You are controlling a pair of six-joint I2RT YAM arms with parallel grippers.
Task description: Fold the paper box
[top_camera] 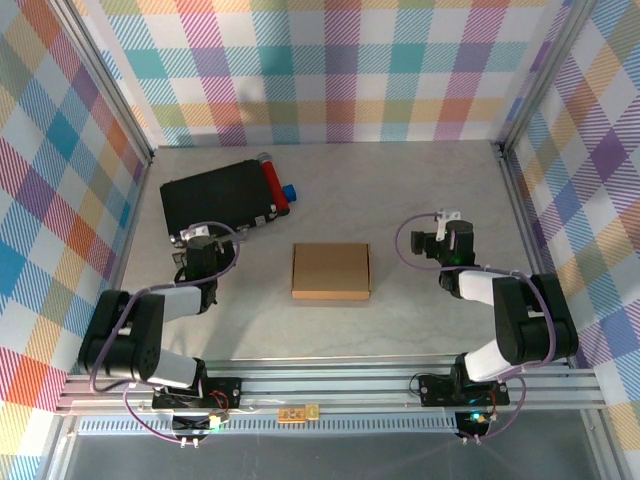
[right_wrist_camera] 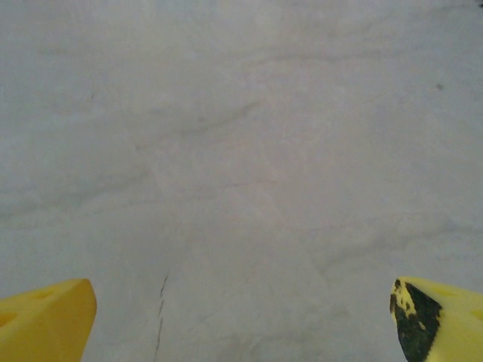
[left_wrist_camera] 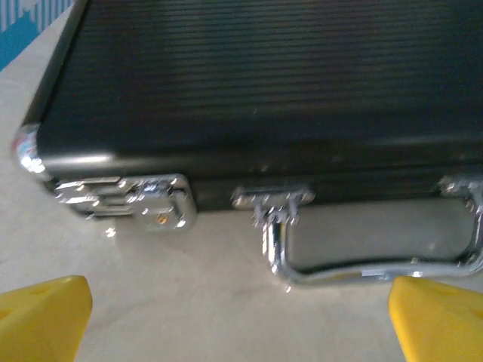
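Top view: paper box [top_camera: 330,272] sits dead centre of frame on the grey desk [top_camera: 420,180]. It's a shallow brown rectangle, lying flat with the lid side up, and nothing touches it. It's between the two arms, apart from both.

Black case [top_camera: 215,205] is upper left of the box, angled, with a red roll [top_camera: 271,184] along its right end and a small blue part [top_camera: 289,193] just beside that. Left arm [top_camera: 150,320] reaches up so its wrist is right at the case's near edge. Right arm [top_camera: 520,330] ends right of the box, over bare desk.

Left wrist view adds case detail the top view is too coarse for: ribbed black lid, chrome latch [left_wrist_camera: 128,200] at centre left, chrome handle [left_wrist_camera: 362,260] at lower right. Left fingers [left_wrist_camera: 41,317] are yellow tips in the two bottom corners, spread wide, nothing between them, short of the case.

Right wrist view: plain marbled desk surface. Right fingers [right_wrist_camera: 45,320] are also in the bottom corners, spread wide and gripping nothing. The tip at lower right has a black scuffed patch.
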